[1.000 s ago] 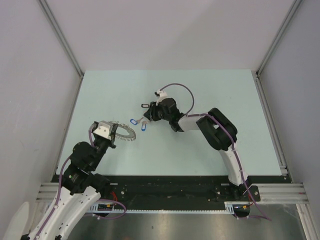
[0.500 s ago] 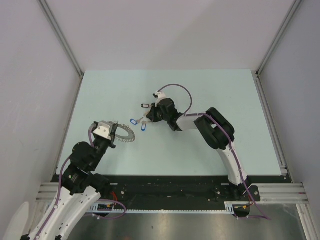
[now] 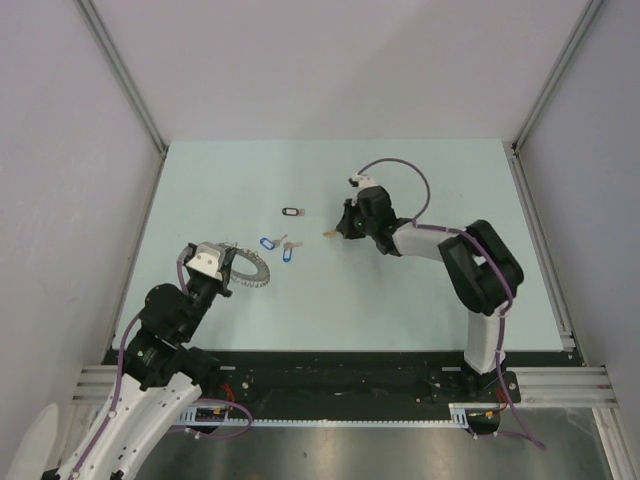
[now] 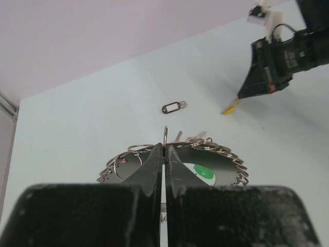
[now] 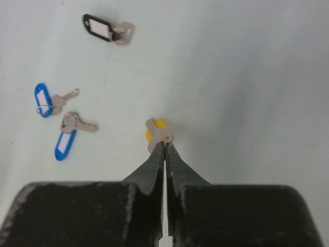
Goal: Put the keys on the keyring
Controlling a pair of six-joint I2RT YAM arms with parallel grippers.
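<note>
Firstly, left gripper (image 3: 224,266), clamped on large silver-grey toothed metal keyring (image 3: 255,272). Midway, loose on pale counter (image 3: 430,180): two blue-tagged keys (image 3: 287,255), black-tagged key (image 3: 292,211). Rightward, right gripper (image 3: 338,231), pinching small yellow-tagged key (image 3: 328,234). Step judged: carrying key rightward, away from keyring; next, setting down on counter.

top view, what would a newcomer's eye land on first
The right gripper, mid-table, pinches a yellow-tagged key at its fingertips. Nearer the left edge, the left gripper is clamped on the big toothed keyring. Between them lie two blue-tagged keys and, farther back, a black-tagged key.
</note>
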